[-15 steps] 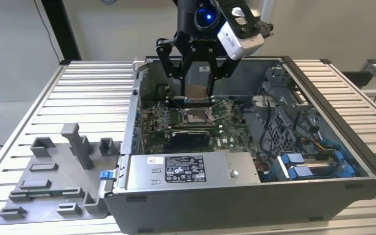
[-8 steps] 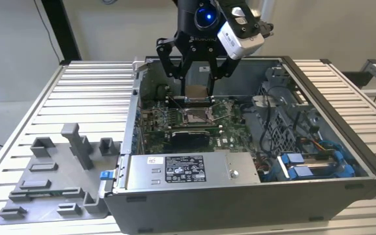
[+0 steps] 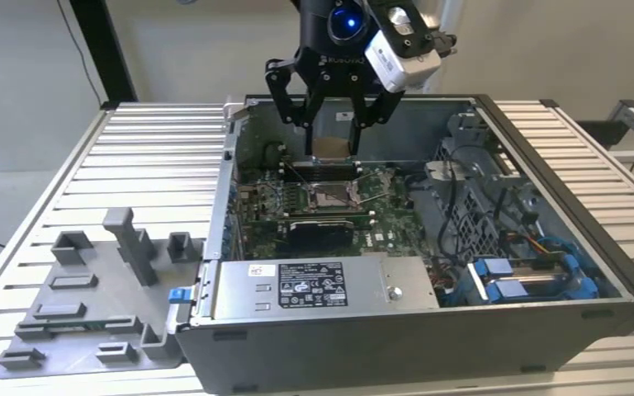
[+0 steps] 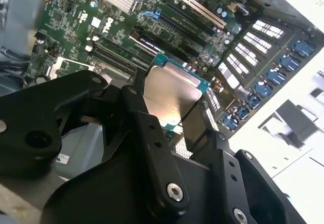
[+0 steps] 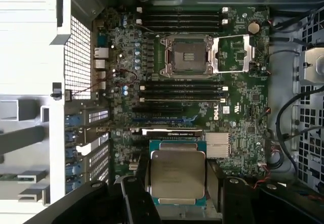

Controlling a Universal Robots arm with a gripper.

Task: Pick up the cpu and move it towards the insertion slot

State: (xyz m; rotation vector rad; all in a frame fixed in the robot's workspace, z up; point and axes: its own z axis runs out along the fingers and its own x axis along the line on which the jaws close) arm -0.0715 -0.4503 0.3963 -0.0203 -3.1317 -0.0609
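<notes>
Black gripper (image 5: 177,183) linkages sit closest to the lens in both wrist views; the fingers (image 4: 147,128) are closed on the cpu (image 5: 178,174), one against each of two opposite edges; its pale silver face, ringed by a thin green border, is turned toward the cameras in both wrist views and shows again in the second wrist view (image 4: 174,95); in the exterior view the gripper (image 3: 332,136) hangs over the far side of the open computer case (image 3: 581,272), with the cpu (image 3: 332,147) clamped between the fingertips and held clear of the board; the green motherboard (image 5: 238,113) lies below it inside the case; the insertion slot (image 5: 185,56) has a shiny metal frame around a dark centre, and its retention plate (image 5: 232,54) is swung open just beside it; in the exterior view the slot (image 3: 333,195) sits below and nearer the camera than the held chip, apart from it; black memory slots (image 5: 182,90) run in rows on either side of the socket; a silver power-supply box (image 3: 314,289) occupies the near wall of the case; a grey plastic tray (image 3: 92,309) with upright blocks rests on the slatted table (image 3: 152,157) at the exterior view's left, beside the case.
</notes>
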